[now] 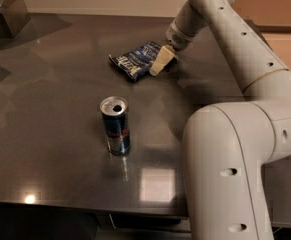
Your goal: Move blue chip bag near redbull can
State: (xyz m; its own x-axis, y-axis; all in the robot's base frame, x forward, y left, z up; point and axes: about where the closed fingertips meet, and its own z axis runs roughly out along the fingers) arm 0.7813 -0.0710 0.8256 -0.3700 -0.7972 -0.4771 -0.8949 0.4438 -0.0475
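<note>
The blue chip bag [136,60] lies flat on the dark table, toward the back middle, with its white lettering up. The redbull can [116,125] stands upright nearer the front, a good way in front of the bag and slightly to its left. My gripper [161,64] is at the bag's right end, with its cream-coloured fingers [162,61] reaching down against the bag's edge. The white arm comes in from the upper right.
The dark reflective table [50,104] fills the view, its front edge near the bottom. A dark block [7,16] with a pale bowl on it stands at the back left corner. The robot's white arm body [235,164] fills the lower right.
</note>
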